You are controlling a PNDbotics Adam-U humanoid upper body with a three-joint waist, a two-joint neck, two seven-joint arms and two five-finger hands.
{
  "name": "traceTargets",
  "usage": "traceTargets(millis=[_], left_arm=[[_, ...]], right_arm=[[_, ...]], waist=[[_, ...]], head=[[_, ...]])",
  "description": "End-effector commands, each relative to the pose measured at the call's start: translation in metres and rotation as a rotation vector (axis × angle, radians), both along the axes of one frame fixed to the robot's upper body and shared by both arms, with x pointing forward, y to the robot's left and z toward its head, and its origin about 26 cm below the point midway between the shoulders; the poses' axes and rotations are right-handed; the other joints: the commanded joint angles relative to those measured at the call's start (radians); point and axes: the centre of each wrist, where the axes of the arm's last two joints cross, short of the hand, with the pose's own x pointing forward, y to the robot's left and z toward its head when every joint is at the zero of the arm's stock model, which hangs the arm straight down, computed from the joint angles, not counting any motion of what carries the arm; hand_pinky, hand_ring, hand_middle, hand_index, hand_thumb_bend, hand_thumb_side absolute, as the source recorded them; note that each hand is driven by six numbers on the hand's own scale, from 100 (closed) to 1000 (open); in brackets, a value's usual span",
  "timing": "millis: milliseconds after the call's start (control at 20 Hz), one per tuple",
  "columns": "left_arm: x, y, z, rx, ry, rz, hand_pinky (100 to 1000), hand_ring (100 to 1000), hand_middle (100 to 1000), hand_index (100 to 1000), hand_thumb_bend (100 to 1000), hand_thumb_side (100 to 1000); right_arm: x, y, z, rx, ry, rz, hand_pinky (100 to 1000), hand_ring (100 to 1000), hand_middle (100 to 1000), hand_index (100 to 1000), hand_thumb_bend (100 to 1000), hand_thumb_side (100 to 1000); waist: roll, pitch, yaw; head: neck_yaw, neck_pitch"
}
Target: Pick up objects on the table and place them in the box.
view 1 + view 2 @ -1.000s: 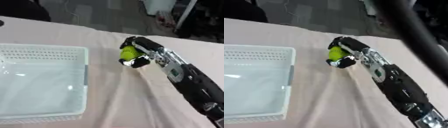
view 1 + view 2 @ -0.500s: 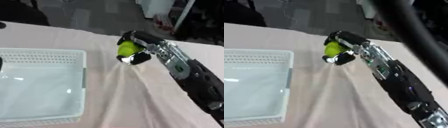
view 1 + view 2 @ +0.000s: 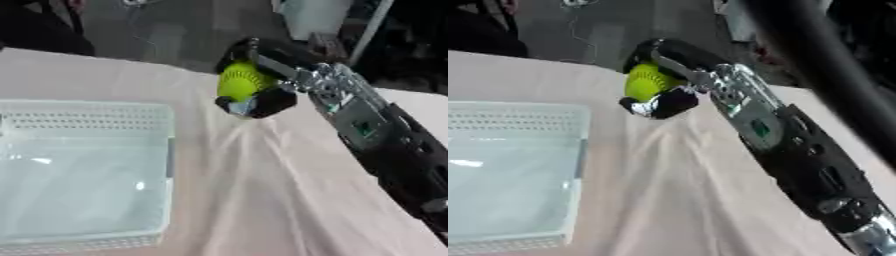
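From the left eye view, the robot's right hand comes in from the right side on its long black arm, fingers and thumb curled round a yellow-green ball. The ball sits inside the curl, fingers arched over its top and far side and the thumb tucked under it, so it looks caged rather than balanced. Below the hand the pink tablecloth shows wrinkles fanning downward. I would judge the ball clear of the cloth, though the view does not settle it. Off to the hand's lower left lies the white box, a shallow perforated tray, and nothing shows inside it. The ball is apart from it, short of its near corner, so the carry reads to me as underway with the drop yet to come. The left hand does not show.

From the right eye view, the same hand shows a little more from the side, and the grasp is plainer: the ball is wrapped from above and behind, its lit face turned toward the box. That bare side, I think, suits letting it fall into the tray once the hand is above it. A thick dark bar crosses the upper right corner, close to the camera; I cannot tell what it is.
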Motion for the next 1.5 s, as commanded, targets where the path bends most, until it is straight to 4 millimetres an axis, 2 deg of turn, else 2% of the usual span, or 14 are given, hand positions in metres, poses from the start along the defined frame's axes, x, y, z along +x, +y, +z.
traceTargets(millis=[50, 700, 750, 800, 950, 1500], left_arm=[[-0.003, -0.001, 0.011, -0.005, -0.047, -0.002, 767, 684, 857, 810, 273, 758], [-0.002, -0.019, 0.023, -0.033, -0.067, -0.085, 768, 687, 857, 811, 288, 754], [-0.002, -0.021, 0.024, -0.035, -0.068, -0.088, 768, 687, 858, 811, 288, 753], [-0.002, -0.022, 0.025, -0.036, -0.069, -0.092, 769, 688, 861, 812, 286, 756], [-0.002, -0.028, 0.027, -0.042, -0.067, -0.118, 769, 688, 861, 813, 289, 756], [-0.002, -0.036, 0.032, -0.039, -0.061, -0.156, 770, 688, 862, 813, 289, 759]], right_arm=[[-0.008, 0.006, 0.016, 0.016, -0.040, 0.031, 100, 100, 100, 100, 100, 285], [-0.010, 0.029, 0.007, 0.102, -0.028, 0.141, 100, 100, 100, 100, 100, 295], [-0.010, 0.030, 0.007, 0.118, -0.035, 0.153, 100, 100, 100, 100, 100, 360], [-0.010, 0.031, 0.007, 0.134, -0.041, 0.163, 100, 100, 100, 100, 100, 297], [-0.010, 0.034, 0.008, 0.190, -0.064, 0.198, 100, 100, 100, 100, 100, 300], [-0.005, 0.041, -0.002, 0.321, -0.082, 0.277, 100, 100, 100, 114, 100, 337]], waist=[[0.003, -0.025, 0.007], [-0.034, -0.054, 0.088], [-0.037, -0.055, 0.093], [-0.040, -0.055, 0.099], [-0.048, -0.059, 0.118], [-0.069, -0.072, 0.148]], head=[[-0.007, -0.004], [-0.026, -0.004], [-0.026, -0.004], [-0.026, -0.004], [-0.031, -0.001], [-0.032, -0.015]])
